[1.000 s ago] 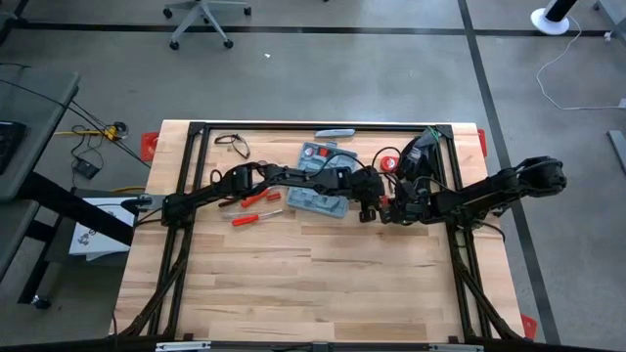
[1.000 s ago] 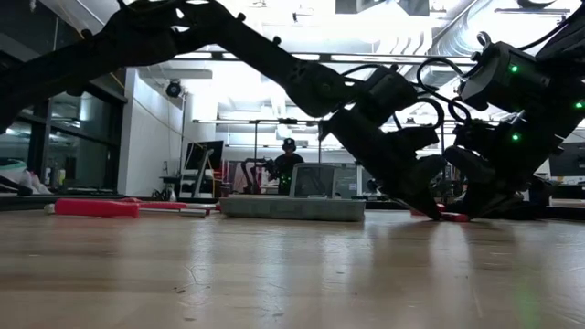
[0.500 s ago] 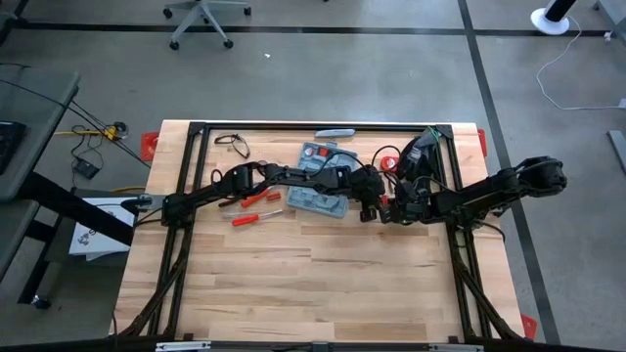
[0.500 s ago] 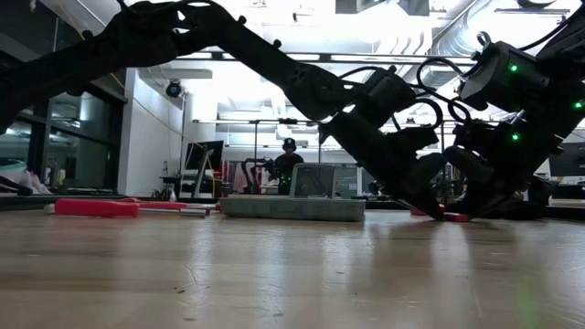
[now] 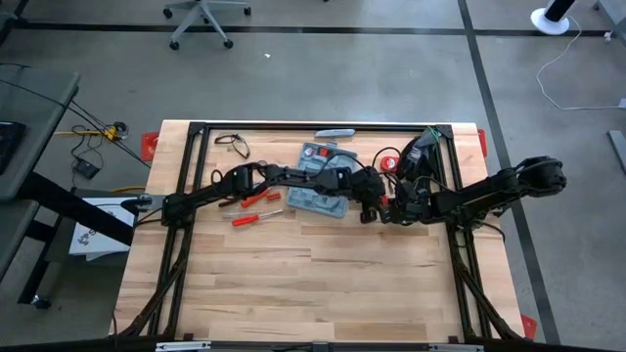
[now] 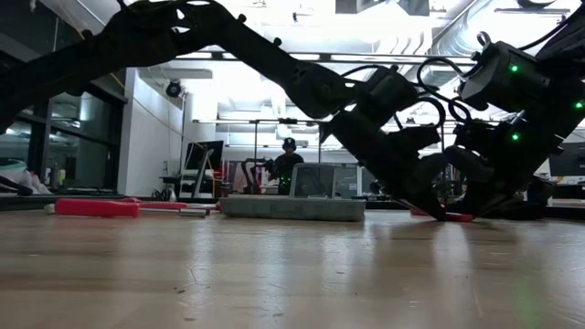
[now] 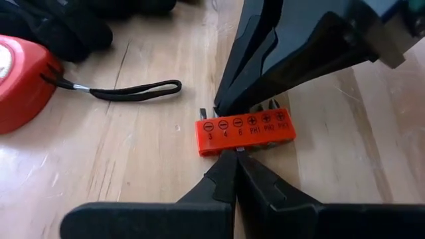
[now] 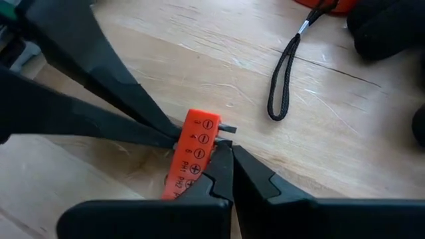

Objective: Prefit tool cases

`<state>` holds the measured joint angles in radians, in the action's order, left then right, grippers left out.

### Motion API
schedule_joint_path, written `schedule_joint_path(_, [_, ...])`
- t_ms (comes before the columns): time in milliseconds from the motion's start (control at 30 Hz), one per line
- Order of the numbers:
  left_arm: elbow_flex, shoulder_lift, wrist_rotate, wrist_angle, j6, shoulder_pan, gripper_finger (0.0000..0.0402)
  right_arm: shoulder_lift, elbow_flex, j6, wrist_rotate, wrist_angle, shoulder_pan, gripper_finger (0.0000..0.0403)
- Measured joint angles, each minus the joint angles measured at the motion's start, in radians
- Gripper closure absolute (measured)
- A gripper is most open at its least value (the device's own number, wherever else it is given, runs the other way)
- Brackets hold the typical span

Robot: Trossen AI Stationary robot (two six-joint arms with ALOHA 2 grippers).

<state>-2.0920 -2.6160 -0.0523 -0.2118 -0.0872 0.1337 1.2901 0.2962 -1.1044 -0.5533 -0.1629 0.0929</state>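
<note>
The blue-grey tool case (image 5: 318, 178) lies open at the table's far middle, resting on its underside; the low view shows it as a flat box (image 6: 292, 206). To its right a small orange bit holder (image 7: 246, 133) lies on the wood between my two grippers. My left gripper (image 7: 234, 159) is shut, its tips at the holder's labelled long edge. My right gripper (image 8: 224, 158) is shut too and meets the holder (image 8: 192, 156) from the opposite side. In the high view both grippers, left (image 5: 376, 207) and right (image 5: 390, 208), stand tip to tip. My left gripper presses its shut fingertips against the holder's long edge below the printed labels (image 7: 232, 150), slanting down from the table's left. The holder lies on the table. My right gripper sets its shut fingertips against the opposite long edge (image 8: 211, 147), where the bits stick out, slanting down from the table's right.
A red tape measure (image 7: 20, 79) with a black wrist loop (image 7: 133, 89) lies just beyond the holder. Two red-handled screwdrivers (image 5: 256, 199) (image 5: 246, 218) lie left of the case. A slim grey-blue bar (image 5: 335, 132) and a black cable (image 5: 231, 143) sit near the far edge.
</note>
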Motion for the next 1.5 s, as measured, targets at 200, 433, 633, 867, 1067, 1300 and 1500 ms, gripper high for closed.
schedule_joint_path(200, [-0.002, 0.001, 0.004, -0.023, -0.002, 0.0, 0.0401, -0.074, 0.0, 0.003, -0.001, -0.07, 0.0, 0.0403])
schedule_joint_path(433, [0.0, 0.022, 0.01, -0.059, -0.024, 0.001, 0.0401, -0.21, 0.0, 0.006, -0.063, -0.165, 0.0, 0.0403])
schedule_joint_path(633, [0.003, 0.062, 0.037, -0.144, -0.076, 0.001, 0.0401, -0.283, 0.0, 0.071, -0.079, -0.16, 0.0, 0.0403])
schedule_joint_path(867, [0.003, 0.138, 0.128, -0.36, -0.192, 0.003, 0.0401, -0.296, 0.0, 0.174, -0.054, -0.044, 0.0, 0.0403])
schedule_joint_path(1067, [0.002, 0.201, 0.146, -0.485, -0.276, 0.019, 0.0401, -0.295, 0.0, 0.256, -0.035, 0.087, 0.002, 0.0403])
schedule_joint_path(1300, [0.002, 0.218, 0.147, -0.641, -0.316, 0.099, 0.0401, -0.248, 0.0, 0.275, -0.022, 0.135, 0.03, 0.0403])
schedule_joint_path(1500, [0.003, 0.224, 0.147, -0.742, -0.347, 0.188, 0.0401, -0.136, 0.0, 0.271, -0.024, 0.217, 0.059, 0.0403])
